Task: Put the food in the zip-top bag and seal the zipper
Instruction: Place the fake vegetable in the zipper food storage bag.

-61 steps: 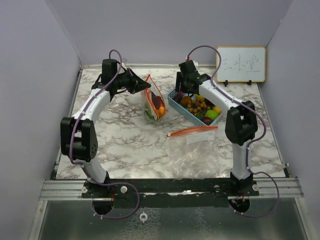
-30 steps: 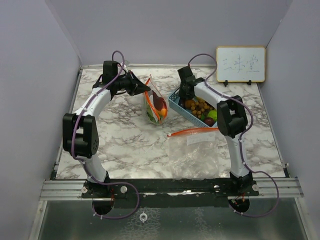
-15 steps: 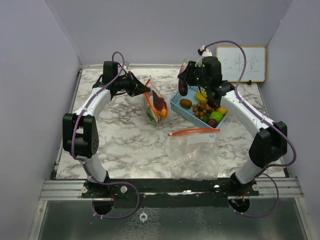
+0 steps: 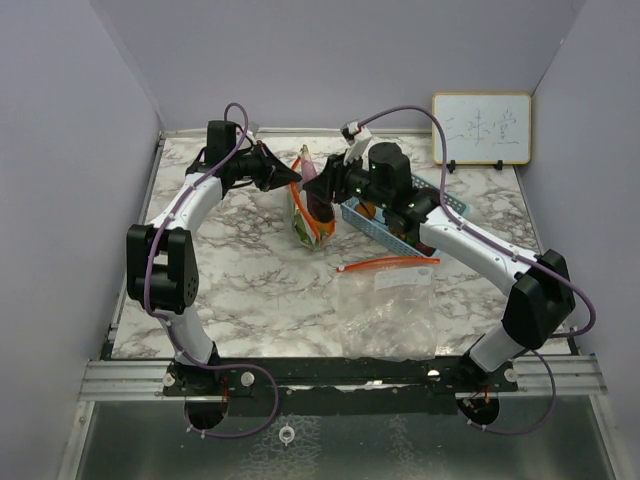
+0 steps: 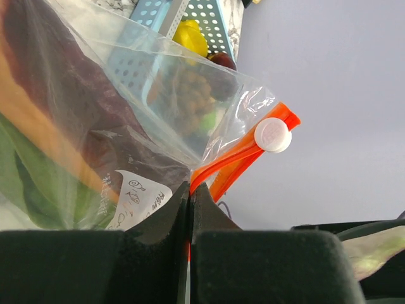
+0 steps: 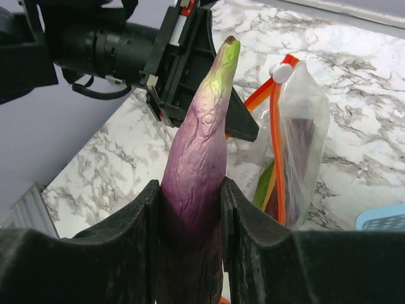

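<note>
The marble table [image 4: 250,290] carries everything. The bag [image 4: 308,215] stands upright toward the back, with green, orange and dark pieces already inside. The blue basket [image 4: 362,221] sits just right of it, mostly hidden behind my right arm. Through the bag's plastic, the left wrist view shows a yellow fruit and brown grapes in the basket.

My left gripper [image 5: 190,190] is pinched tight on the bag's rim, just under the orange zipper, holding the mouth up. My right gripper [image 6: 190,209] is clamped around the middle of a purple eggplant [image 6: 199,152]. Its green tip points ahead, raised close beside the bag's mouth and near my left fingers [image 6: 190,69]. The white slider [image 5: 273,135] sits at one end of the zipper.

I judge this to be the loading step, with sealing a good way off. Next I need to bring the thick end down between the orange tracks, lower the eggplant in, then let go. The mouth looks narrow, so the eggplant could snag the rim.
</note>
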You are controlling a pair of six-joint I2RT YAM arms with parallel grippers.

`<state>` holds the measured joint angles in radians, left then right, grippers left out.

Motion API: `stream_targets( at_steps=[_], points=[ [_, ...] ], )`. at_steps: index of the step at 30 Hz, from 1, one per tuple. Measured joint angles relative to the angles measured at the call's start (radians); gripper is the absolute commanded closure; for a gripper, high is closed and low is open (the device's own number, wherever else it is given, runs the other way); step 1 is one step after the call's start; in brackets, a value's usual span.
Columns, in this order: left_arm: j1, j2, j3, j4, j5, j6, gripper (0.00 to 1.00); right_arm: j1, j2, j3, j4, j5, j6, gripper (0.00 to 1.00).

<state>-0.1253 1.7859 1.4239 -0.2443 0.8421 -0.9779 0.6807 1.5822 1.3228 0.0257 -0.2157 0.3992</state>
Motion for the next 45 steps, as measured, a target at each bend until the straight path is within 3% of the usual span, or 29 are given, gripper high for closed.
stream_targets(
  at_steps=[12,15,20,39,45],
  points=[
    [0.003,0.003,0.0,0.036,0.023,-0.043,1.0,0.041,0.129,-0.029,0.026,0.127,-0.167,0.93],
    [0.009,0.004,0.0,0.041,0.027,-0.052,1.0,0.04,0.151,-0.023,0.023,0.156,-0.187,0.9],
    [0.014,0.004,0.0,0.056,0.03,-0.063,1.0,0.04,0.209,0.036,-0.015,0.191,-0.212,0.76],
    [0.015,0.026,0.029,0.071,0.042,-0.068,1.0,0.074,0.219,0.045,-0.054,0.164,-0.168,0.72],
    [0.014,0.027,0.029,0.071,0.046,-0.068,1.0,0.077,0.22,0.053,-0.086,0.188,-0.156,0.63]
  ],
)
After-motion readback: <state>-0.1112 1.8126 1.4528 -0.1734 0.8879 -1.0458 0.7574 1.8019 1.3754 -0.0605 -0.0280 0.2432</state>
